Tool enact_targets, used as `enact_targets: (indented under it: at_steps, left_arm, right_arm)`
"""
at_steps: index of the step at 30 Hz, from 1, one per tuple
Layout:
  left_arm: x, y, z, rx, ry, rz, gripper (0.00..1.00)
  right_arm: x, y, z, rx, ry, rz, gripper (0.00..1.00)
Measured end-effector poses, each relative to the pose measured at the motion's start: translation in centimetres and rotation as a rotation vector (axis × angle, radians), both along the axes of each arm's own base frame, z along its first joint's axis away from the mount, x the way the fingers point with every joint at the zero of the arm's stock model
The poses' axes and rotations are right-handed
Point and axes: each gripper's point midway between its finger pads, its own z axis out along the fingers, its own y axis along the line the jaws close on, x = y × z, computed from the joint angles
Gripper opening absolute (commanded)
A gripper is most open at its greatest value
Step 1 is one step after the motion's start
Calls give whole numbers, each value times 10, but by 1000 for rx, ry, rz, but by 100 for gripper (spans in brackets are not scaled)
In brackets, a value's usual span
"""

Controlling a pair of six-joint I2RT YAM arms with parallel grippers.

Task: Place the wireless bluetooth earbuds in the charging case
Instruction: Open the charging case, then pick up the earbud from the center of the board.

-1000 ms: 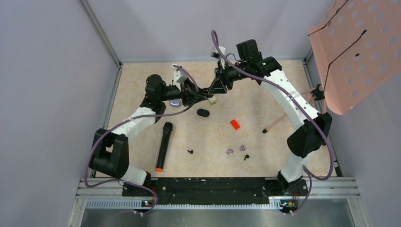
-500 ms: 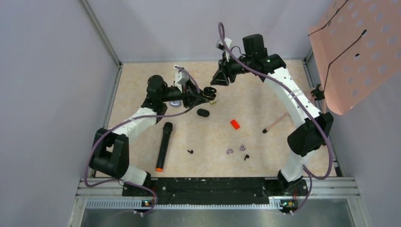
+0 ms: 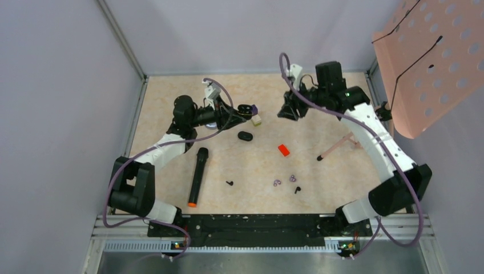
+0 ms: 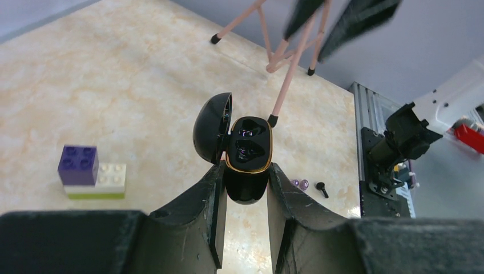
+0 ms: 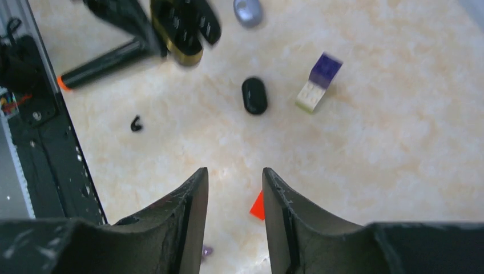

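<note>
My left gripper (image 4: 245, 171) is shut on the black charging case (image 4: 247, 153), held above the table with its lid open and both gold-rimmed wells empty; it also shows in the top view (image 3: 244, 108). My right gripper (image 5: 235, 177) is open and empty, hovering right of the case in the top view (image 3: 283, 112). One earbud, curled (image 3: 229, 183), lies on the table near the front; it also shows in the right wrist view (image 5: 136, 123). A second earbud with a short stem (image 3: 296, 190) lies front right and shows in the left wrist view (image 4: 321, 188).
A black oval pod (image 3: 245, 136) lies below the case. A purple-and-white brick (image 3: 256, 120), a red block (image 3: 283, 150), pale purple rings (image 3: 277, 182), a black microphone (image 3: 197, 174), a grey object (image 3: 211, 124) and a pink stand (image 3: 342, 144) are on the table.
My right gripper has pulled away from the case, to the right. The case stays in my left gripper, now with its lid open, and has shifted slightly left.
</note>
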Motion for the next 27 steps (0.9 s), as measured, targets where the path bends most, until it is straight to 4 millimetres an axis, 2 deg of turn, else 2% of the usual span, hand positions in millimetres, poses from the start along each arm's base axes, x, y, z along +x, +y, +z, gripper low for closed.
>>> enact_targets:
  at_steps: [3, 7, 11, 14, 20, 23, 27]
  left_arm:
    - [3, 12, -9, 0, 66, 67, 0]
    - [2, 23, -12, -3, 106, 125, 0]
    - [2, 28, -11, -7, 123, 156, 0]
    - [2, 31, -12, -6, 139, 176, 0]
    - [6, 39, -22, 3, 180, 215, 0]
    - [10, 45, -25, 7, 196, 239, 0]
    - [13, 52, -29, 15, 217, 260, 0]
  right_arm:
    - [-30, -22, -41, -94, 25, 4, 30]
    - [-76, -57, -127, -280, 132, 51, 25]
    - [-113, -85, -189, -428, 232, 126, 25]
    - [-129, -99, -211, -491, 260, 168, 25]
    - [-145, -111, -233, -541, 237, 254, 28]
    - [-154, -116, -239, -553, 149, 325, 29]
    - [-155, -117, -242, -563, -40, 415, 29]
